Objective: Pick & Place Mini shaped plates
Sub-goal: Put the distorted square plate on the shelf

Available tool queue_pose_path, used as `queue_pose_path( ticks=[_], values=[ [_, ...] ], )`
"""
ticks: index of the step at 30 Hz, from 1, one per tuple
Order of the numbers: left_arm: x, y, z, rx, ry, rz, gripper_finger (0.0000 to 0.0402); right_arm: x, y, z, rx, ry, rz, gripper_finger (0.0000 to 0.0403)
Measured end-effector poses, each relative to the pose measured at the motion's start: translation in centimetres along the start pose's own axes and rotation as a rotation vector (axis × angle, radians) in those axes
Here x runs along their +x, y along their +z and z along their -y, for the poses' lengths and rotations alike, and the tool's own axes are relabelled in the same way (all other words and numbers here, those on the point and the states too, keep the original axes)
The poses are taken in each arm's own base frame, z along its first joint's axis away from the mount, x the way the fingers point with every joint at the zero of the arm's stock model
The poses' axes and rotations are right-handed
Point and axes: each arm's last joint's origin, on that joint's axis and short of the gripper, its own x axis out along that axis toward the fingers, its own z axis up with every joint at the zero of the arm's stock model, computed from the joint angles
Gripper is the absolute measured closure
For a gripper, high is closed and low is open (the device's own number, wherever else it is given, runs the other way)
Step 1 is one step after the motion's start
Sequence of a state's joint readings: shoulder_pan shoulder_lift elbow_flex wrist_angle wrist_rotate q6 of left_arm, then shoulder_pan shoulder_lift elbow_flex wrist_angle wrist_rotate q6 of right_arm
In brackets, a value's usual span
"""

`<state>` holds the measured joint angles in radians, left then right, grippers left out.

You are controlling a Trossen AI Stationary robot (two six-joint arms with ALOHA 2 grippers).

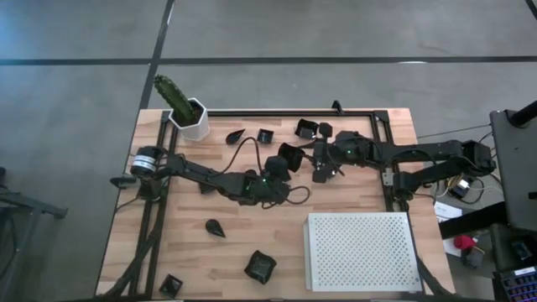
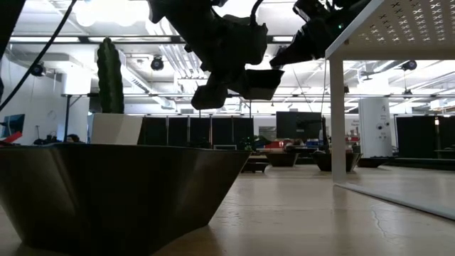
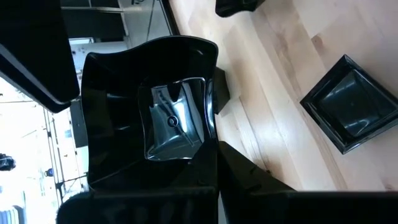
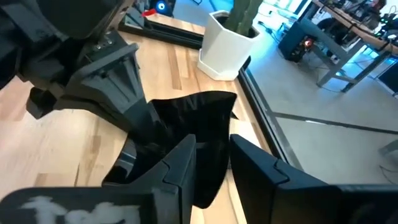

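Left hand (image 1: 279, 164) holds a dark square plate (image 1: 291, 156) up off the surface, clamped shut on its rim.

Right hand (image 1: 320, 164) sits just beside that held plate (image 4: 196, 134), its two fingers (image 4: 177, 168) spread and standing over the plate's edge; whether they touch it I cannot tell. In the low view the left hand (image 2: 213, 89) and the plate (image 2: 257, 83) hang clear above the wooden surface (image 1: 252, 226). Past the right hand, toward the back edge, lie several more mini plates: two square ones (image 1: 305, 128) and (image 1: 266, 135), and a leaf-shaped one (image 1: 234, 135). Nearer the front, well apart from both hands, lie a leaf-shaped plate (image 1: 216, 227) and two square plates (image 1: 260, 267) and (image 1: 171, 284). A white perforated tray (image 1: 361, 252) stands beside them, and a white cactus pot (image 1: 191, 119) at the back corner.
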<state>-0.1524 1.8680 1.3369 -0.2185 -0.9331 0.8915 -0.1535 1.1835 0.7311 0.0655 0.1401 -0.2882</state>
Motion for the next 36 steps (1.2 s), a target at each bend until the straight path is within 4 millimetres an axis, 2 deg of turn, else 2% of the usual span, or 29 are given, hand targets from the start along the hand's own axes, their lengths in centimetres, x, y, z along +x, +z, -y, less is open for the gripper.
queue_pose_path(
  ticks=[6, 16, 21, 27, 36],
  values=[
    [-0.3, 0.2, 0.1, 0.005, 0.007, 0.000, 0.0401, 0.1, -0.2, 0.1, 0.020, -0.029, -0.024, 0.0301],
    [-1.1, 0.9, -1.0, -0.019, 0.039, 0.010, 0.0402, 0.1, -0.2, 0.1, 0.024, -0.041, -0.026, 0.0317],
    [-1.1, 0.9, -1.0, -0.019, 0.039, 0.010, 0.0401, 0.1, -0.2, 0.1, 0.024, -0.041, -0.027, 0.0338],
    [-1.1, 0.9, -1.0, -0.019, 0.039, 0.011, 0.0401, 0.1, -0.2, 0.1, 0.024, -0.043, -0.027, 0.0386],
    [-1.1, 0.9, -1.0, -0.024, 0.039, 0.012, 0.0401, 0.1, -0.2, 0.1, 0.024, -0.044, -0.028, 0.0394]
  ],
)
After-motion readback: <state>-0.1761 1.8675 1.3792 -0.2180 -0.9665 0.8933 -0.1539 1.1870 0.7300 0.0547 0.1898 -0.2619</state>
